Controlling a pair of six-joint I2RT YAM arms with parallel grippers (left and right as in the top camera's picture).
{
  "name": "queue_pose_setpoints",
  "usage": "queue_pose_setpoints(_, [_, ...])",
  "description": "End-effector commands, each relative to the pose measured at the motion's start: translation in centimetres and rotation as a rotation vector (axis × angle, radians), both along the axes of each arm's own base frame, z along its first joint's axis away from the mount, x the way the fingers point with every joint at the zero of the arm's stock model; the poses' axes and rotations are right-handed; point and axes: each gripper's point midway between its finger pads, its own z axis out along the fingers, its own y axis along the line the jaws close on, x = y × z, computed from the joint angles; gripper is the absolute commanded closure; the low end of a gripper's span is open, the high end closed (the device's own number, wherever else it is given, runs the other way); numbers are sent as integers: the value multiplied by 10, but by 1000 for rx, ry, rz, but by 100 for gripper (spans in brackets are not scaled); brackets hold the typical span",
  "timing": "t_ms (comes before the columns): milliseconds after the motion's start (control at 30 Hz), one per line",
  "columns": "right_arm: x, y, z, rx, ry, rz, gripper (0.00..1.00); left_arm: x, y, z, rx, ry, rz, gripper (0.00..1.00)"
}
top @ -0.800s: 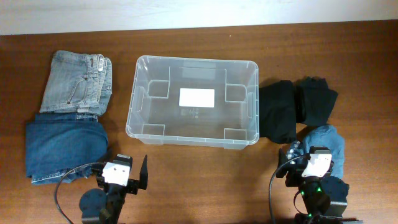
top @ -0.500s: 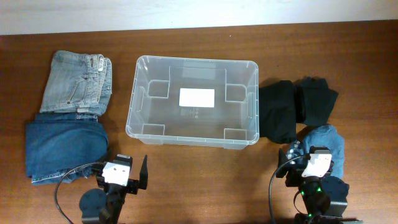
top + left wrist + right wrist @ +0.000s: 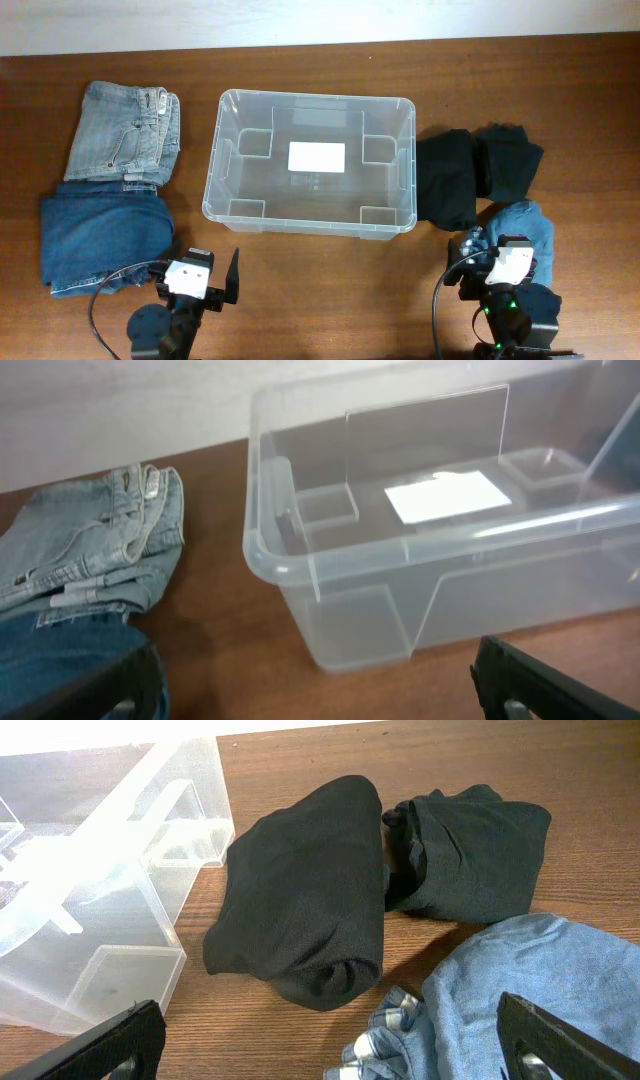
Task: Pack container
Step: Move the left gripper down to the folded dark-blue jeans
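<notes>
The clear plastic container stands empty at the table's middle, with a white label on its base. It also shows in the left wrist view and the right wrist view. My left gripper is open and empty near the front edge, below the container's left corner. My right gripper is open and empty at the front right, over light blue jeans. Folded black garments lie right of the container and show in the right wrist view.
Light-washed folded jeans lie at the far left. Darker blue jeans lie in front of them, beside my left gripper. The light blue jeans also show in the right wrist view. A pale wall edge runs along the table's back.
</notes>
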Motion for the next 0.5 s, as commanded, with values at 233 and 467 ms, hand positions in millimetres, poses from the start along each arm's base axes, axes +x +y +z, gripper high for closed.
queue_pose_setpoints(233, [0,0,-2,-1,0,0,2,6,36,107,-252,-91,269,1])
queue_pose_setpoints(467, [0,0,-2,-1,0,0,1,40,101,173,-20,263,546,1])
